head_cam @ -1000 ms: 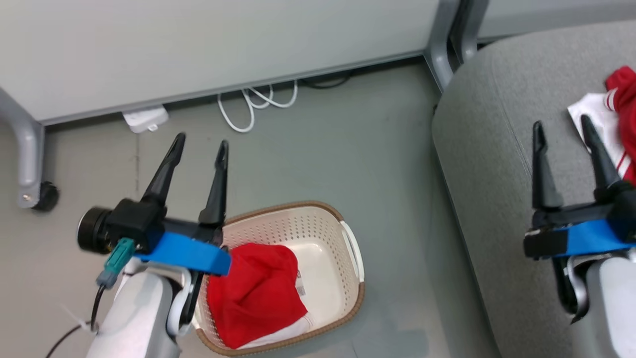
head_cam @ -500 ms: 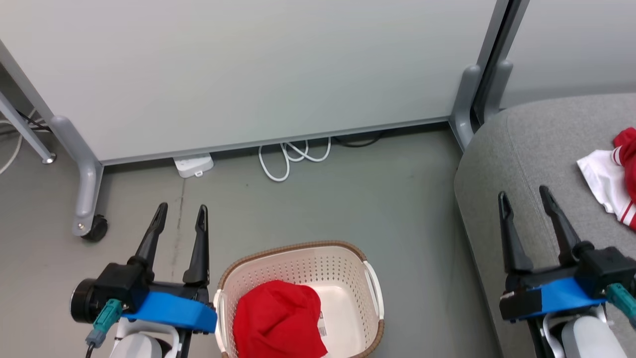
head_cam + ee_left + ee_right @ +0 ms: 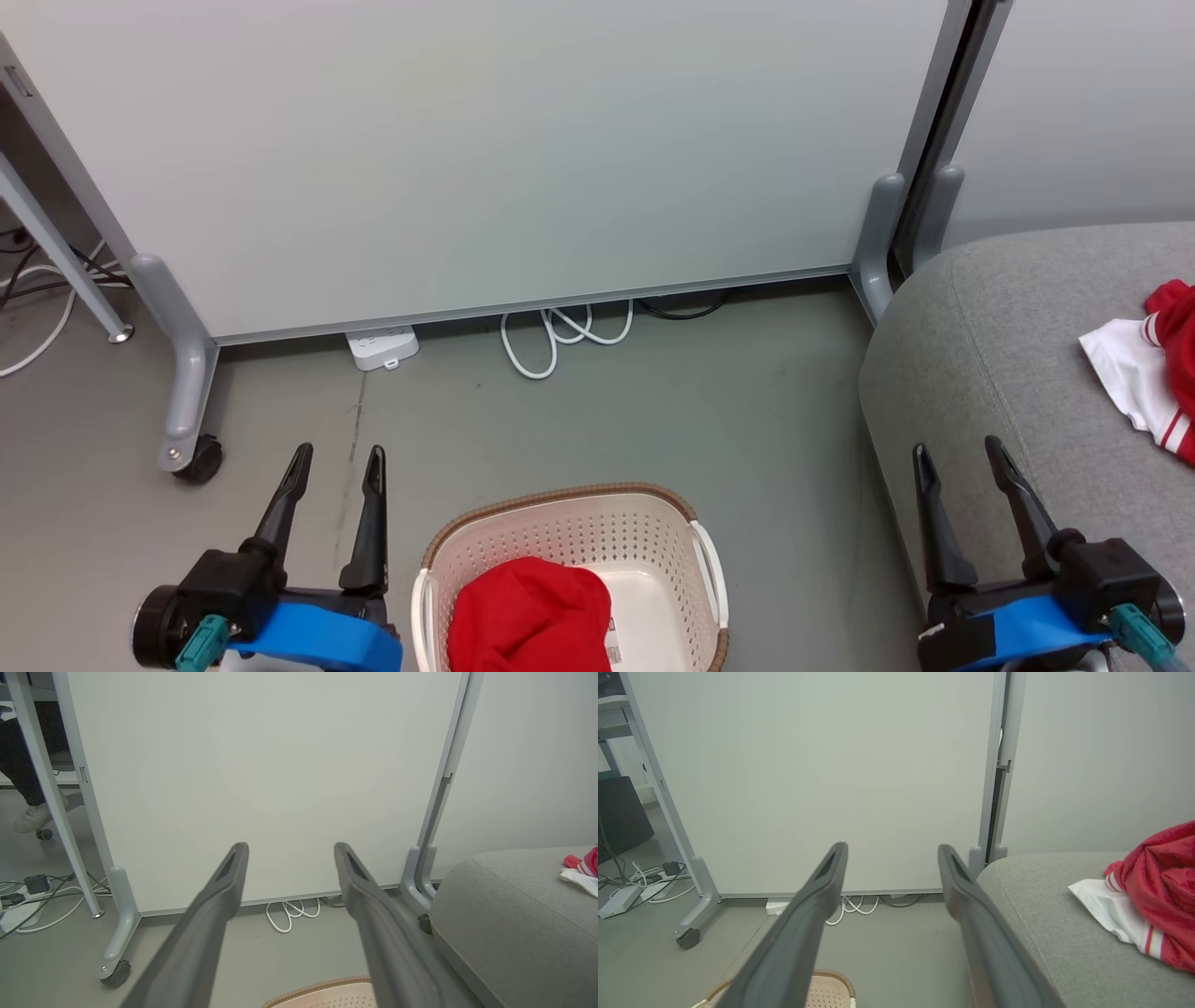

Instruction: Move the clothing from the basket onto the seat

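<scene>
A cream perforated basket with a brown rim stands on the floor at the bottom middle of the head view, and a red garment lies in its left half. On the grey seat at the right lies a second red garment with white panels and striped trim, also seen from the right wrist. My left gripper hangs open and empty left of the basket. My right gripper is open and empty over the seat's front left corner, left of that garment. The basket rim peeks in below the left gripper.
A pale partition wall on grey castor feet stands behind the basket. A white power strip and looped white cable lie at its base. More cables lie at the far left, and a person's shoe shows beyond the partition.
The head view has tilted up, so the basket and both grippers sit lower in it. Both grippers stay open and empty; the garments have not moved.
</scene>
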### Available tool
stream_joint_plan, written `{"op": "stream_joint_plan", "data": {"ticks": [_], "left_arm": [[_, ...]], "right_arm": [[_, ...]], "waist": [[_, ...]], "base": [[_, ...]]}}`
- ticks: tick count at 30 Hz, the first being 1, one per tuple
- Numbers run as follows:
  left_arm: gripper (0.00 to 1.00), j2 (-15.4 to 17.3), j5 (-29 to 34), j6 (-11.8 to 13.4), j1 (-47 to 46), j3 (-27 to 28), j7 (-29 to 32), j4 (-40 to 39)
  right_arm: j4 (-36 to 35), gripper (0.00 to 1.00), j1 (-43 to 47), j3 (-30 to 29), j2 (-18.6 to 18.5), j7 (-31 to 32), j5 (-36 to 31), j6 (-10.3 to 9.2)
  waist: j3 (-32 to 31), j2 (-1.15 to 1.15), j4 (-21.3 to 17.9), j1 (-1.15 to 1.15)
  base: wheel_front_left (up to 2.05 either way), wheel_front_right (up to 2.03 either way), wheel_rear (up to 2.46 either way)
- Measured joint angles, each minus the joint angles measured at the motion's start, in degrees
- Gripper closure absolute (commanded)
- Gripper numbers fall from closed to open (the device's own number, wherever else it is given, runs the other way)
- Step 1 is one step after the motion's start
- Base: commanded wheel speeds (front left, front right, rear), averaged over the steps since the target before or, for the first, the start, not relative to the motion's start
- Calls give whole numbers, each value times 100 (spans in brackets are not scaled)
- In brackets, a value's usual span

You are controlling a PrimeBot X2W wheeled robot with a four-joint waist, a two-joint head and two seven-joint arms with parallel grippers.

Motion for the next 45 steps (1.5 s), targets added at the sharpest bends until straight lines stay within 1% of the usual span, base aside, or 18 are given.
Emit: {"op": "stream_joint_plan", "data": {"ticks": [9,25,31,35,38,41,45], "left_arm": [[0,-13,8,-21,104,55,0,74],[0,-15,-1,-20,102,19,0,170],[0,-16,147,-100,-241,-82,0,331],[0,24,229,-153,-675,-223,0,571],[0,110,252,-174,-1069,-441,0,798],[0,237,232,-181,-1459,-836,0,1049],[0,478,40,-192,-2089,-1429,0,1396]], "right_arm": [[9,0,211,-25,111,0,-2,0],[59,0,209,13,147,0,-10,0],[75,0,162,53,147,0,-9,0],[34,0,-27,86,130,0,-8,0],[-34,0,-205,109,99,0,-10,0],[-102,0,-416,108,60,0,-13,0],[-194,0,-784,107,40,0,-20,0]], "waist": [[-65,0,60,0],[-57,0,71,0],[36,0,15,0],[206,0,-58,0],[404,0,-132,0],[655,0,-210,0],[1074,0,-326,1]], "base": [[0,0,0],[0,0,0],[0,0,0],[0,0,0],[0,0,0],[0,0,0],[0,0,0]]}}
